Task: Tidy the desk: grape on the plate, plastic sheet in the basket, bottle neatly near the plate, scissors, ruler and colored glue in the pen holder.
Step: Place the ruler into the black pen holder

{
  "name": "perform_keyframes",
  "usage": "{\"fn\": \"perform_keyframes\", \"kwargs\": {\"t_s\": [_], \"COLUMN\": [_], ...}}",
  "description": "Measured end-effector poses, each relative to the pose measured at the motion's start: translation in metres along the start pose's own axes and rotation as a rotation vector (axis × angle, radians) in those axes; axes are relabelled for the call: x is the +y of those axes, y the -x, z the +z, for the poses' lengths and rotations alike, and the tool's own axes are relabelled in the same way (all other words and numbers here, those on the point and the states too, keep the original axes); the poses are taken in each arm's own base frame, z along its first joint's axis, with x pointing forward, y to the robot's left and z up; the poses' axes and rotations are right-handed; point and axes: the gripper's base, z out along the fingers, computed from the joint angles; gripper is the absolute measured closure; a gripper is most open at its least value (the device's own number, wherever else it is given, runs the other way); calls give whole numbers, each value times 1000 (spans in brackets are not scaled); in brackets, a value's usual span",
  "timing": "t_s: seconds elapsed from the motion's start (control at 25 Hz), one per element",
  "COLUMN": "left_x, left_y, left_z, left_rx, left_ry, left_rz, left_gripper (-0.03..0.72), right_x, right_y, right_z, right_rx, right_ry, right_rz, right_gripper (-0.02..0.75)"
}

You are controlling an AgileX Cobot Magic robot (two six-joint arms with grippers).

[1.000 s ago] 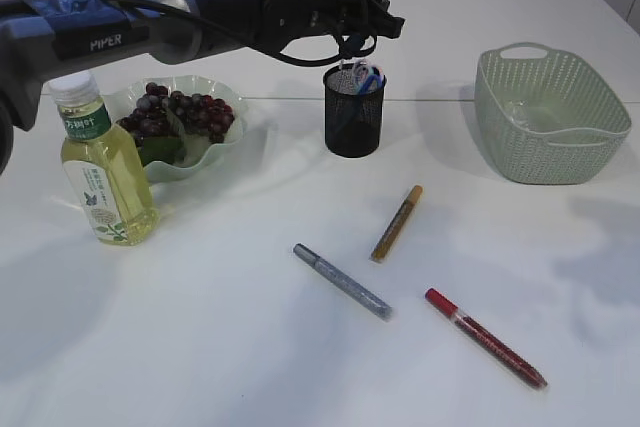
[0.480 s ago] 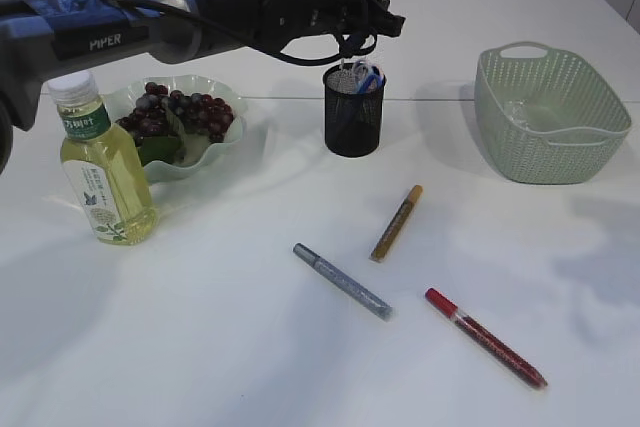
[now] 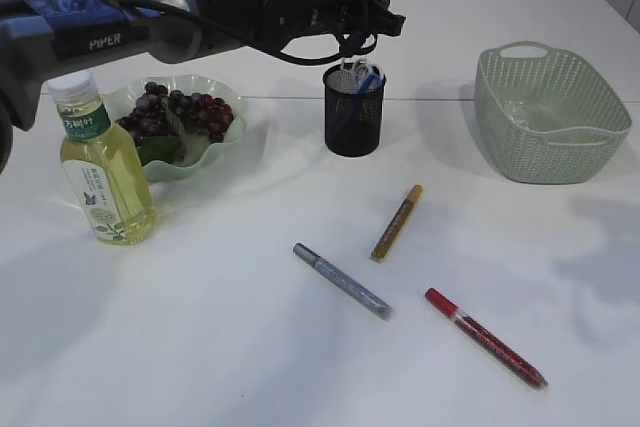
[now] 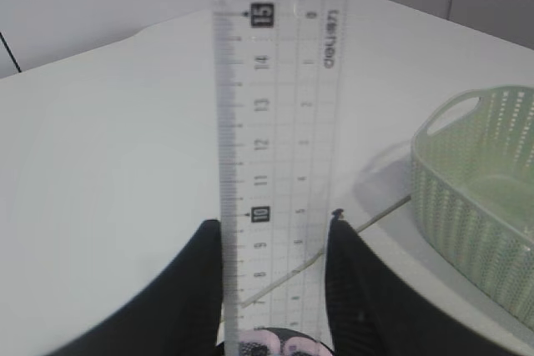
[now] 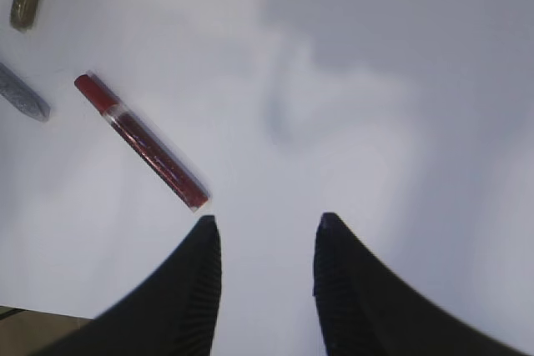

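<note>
- Basket (image 3: 555, 117), right edge of the desk (image 3: 250, 347): the sheet seems to lie inside.
- Bottle (image 3: 100, 162) stands beside the plate (image 3: 225, 137) of grapes (image 3: 180, 112): done.
- Left gripper (image 4: 275, 285) clamps the ruler (image 4: 279, 164) above the pen holder (image 3: 353, 112).
- Right gripper (image 5: 263, 273) gapes empty.
- Three glue pens (image 3: 342, 281) lie loose mid-desk.

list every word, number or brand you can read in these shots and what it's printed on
"PIPER": white letters on the left arm, exterior view.
"deli": brand, printed sideways, near the top of the clear ruler that the left gripper holds.
"15", "14", "13", "12", "11", "10", "9", "8": scale down the ruler's left edge; "15" and "10" are boxed.
Bottle label: characters too small to read.
Glue pens: no readable text.
</note>
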Motion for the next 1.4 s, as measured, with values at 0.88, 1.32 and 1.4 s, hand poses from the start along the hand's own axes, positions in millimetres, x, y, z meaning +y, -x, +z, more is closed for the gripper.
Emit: {"fn": "perform_keyframes", "kwargs": {"t_s": [0.88, 1.32, 1.4], "left_x": [0, 0, 0], "left_y": [0, -1, -1], "left_z": [0, 0, 0], "left_rx": [0, 6, 6], "left_ry": [0, 0, 0], "left_rz": [-2, -2, -2], "left_gripper": [393, 334, 334], "right_x": [0, 0, 0], "right_y": [-1, -1, -1], "right_z": [0, 0, 0], "right_rx": [7, 9, 9], "right_ry": [3, 3, 3], "right_rz": [0, 0, 0], "right_gripper": [428, 427, 427]}}
